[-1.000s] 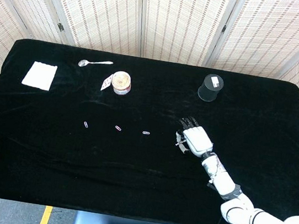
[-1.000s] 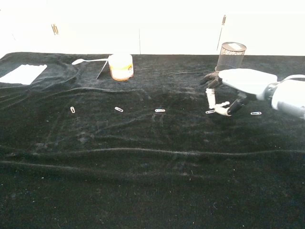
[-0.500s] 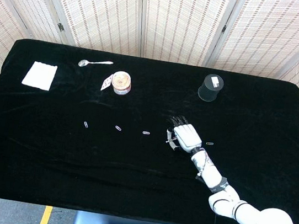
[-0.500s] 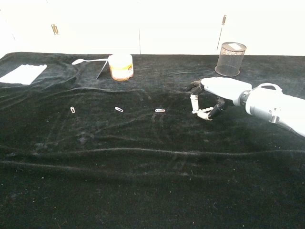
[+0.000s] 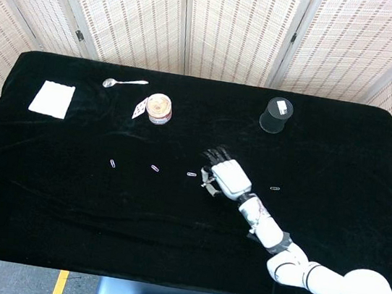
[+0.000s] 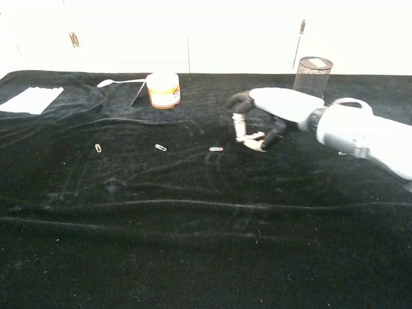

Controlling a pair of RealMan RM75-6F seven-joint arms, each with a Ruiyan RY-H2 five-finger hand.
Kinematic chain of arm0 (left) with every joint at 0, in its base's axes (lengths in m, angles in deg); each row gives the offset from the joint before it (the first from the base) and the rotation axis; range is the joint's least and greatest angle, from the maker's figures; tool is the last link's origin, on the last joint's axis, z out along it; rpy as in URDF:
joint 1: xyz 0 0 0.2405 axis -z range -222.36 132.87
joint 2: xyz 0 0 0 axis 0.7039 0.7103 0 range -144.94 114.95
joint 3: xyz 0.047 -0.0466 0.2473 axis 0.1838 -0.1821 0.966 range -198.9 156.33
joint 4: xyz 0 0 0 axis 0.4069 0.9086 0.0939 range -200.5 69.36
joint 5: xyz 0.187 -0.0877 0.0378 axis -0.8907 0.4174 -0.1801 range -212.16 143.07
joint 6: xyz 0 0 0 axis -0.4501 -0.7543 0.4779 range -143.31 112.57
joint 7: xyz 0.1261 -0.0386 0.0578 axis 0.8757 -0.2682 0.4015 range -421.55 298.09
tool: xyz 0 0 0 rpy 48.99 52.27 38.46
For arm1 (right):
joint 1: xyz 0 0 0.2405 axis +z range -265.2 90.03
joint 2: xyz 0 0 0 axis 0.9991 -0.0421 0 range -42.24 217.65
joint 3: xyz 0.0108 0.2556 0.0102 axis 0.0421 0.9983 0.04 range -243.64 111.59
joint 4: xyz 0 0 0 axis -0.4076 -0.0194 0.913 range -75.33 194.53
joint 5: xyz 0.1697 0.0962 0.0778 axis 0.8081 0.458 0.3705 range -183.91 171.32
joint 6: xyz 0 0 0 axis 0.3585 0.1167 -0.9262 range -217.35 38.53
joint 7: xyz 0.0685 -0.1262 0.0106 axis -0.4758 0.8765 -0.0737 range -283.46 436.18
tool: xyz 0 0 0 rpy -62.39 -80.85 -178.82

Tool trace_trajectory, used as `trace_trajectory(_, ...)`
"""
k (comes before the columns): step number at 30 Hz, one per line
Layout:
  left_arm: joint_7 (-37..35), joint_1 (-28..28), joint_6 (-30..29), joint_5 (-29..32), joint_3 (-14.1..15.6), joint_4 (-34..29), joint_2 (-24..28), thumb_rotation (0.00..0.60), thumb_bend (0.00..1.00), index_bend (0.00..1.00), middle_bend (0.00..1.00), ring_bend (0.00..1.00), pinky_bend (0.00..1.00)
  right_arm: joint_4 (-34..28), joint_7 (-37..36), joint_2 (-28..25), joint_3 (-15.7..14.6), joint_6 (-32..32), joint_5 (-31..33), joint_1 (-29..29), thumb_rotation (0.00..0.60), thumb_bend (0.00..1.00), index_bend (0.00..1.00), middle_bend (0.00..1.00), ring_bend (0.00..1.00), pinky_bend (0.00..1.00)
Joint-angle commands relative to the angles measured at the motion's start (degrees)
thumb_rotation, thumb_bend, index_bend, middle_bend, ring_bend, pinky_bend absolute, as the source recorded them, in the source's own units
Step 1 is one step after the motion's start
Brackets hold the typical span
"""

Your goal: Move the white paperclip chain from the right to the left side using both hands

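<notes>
Leftward across the black velvet-covered table [image 5: 342, 146] goes the robot's white right hand [image 5: 224, 176], now near the table's middle after starting well to the right a second ago. Its fingertips are pinched together low over the cloth, and it appears to hold a white paperclip [image 6: 256, 137] between thumb and finger, though the piece is too small to be sure. In the chest view the same hand [image 6: 261, 122] hovers just right of a clip lying on the cloth. The left hand is not clearly in either view.

Judged from the layout, the carry is about halfway done: the hand has yet to reach the left side, and no handover to the other hand has begun.

Behind the work area, from largest to smallest, are a folded white paper napkin [image 5: 51, 98], a dark wire-mesh pen cup [image 5: 276, 114], a squat round jar with an orange label [image 5: 159, 108], and a silver metal spoon [image 5: 123, 83]. Three loose paperclips [image 5: 154, 167] sit in a row directly in the hand's path, and a fourth small clip [image 5: 275, 188] lies to its right. Ripples in the cloth could snag a trailing clip.
</notes>
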Motion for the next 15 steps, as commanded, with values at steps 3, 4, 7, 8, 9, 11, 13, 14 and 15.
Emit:
trace_trajectory(3, -1.11, -0.66, -0.81, -0.29, 0.05, 0.28, 0.18, 0.6, 0.33, 0.0, 0.0, 0.07, 0.05, 2.02, 2.9, 4.37, 2.77, 3.09, 1.9, 4.47, 0.6, 0.66, 0.9, 0.16, 0.08, 0.0)
trace_trajectory(4, -1.41, -0.75, -0.91, -0.42, 0.09, 0.38, 0.23, 0.6, 0.33, 0.0, 0.0, 0.07, 0.05, 2.8, 3.28, 5.18, 3.15, 3.64, 2.21, 5.24, 0.6, 0.66, 0.9, 0.16, 0.08, 0.0)
trace_trajectory(7, -2.68, -1.2, -1.22, -0.56, 0.19, 0.72, 0.43, 0.6, 0.33, 0.0, 0.0, 0.07, 0.05, 5.31, 4.12, 7.75, 4.09, 5.46, 3.07, 7.63, 0.6, 0.66, 0.9, 0.16, 0.08, 0.0)
trace_trajectory(8, -3.73, -1.5, -1.47, -0.5, 0.13, 0.87, 0.62, 0.6, 0.33, 0.0, 0.0, 0.07, 0.05, 6.24, 4.28, 8.73, 4.38, 6.04, 3.32, 8.5, 0.6, 0.66, 0.9, 0.16, 0.08, 0.0)
trace_trajectory(9, -4.7, -1.78, -1.75, -0.41, 0.05, 1.03, 0.8, 0.6, 0.33, 0.0, 0.0, 0.07, 0.05, 6.92, 4.28, 9.49, 4.65, 6.46, 3.55, 9.15, 0.6, 0.66, 0.9, 0.16, 0.08, 0.0)
trace_trajectory(11, -6.58, -2.42, -2.41, -0.04, -0.21, 1.57, 1.02, 0.6, 0.33, 0.0, 0.0, 0.07, 0.05, 8.58, 4.19, 11.19, 5.31, 7.12, 3.99, 10.54, 0.6, 0.66, 0.9, 0.16, 0.08, 0.0)
trace_trajectory(13, -8.25, -3.16, -3.12, 0.45, -0.47, 2.2, 1.1, 0.6, 0.33, 0.0, 0.0, 0.07, 0.05, 10.84, 3.61, 13.21, 5.94, 8.09, 4.28, 12.33, 0.6, 0.66, 0.9, 0.16, 0.08, 0.0)
trace_trajectory(14, -8.84, -3.42, -3.36, 0.54, -0.52, 2.41, 1.13, 0.6, 0.33, 0.0, 0.0, 0.07, 0.05, 11.92, 3.34, 14.06, 6.12, 8.43, 4.28, 13.11, 0.6, 0.66, 0.9, 0.16, 0.08, 0.0)
trace_trajectory(15, -9.61, -3.75, -3.67, 0.5, -0.53, 2.7, 1.17, 0.6, 0.33, 0.0, 0.0, 0.07, 0.05, 13.5, 3.08, 15.2, 6.27, 8.81, 4.2, 14.11, 0.6, 0.66, 0.9, 0.16, 0.08, 0.0)
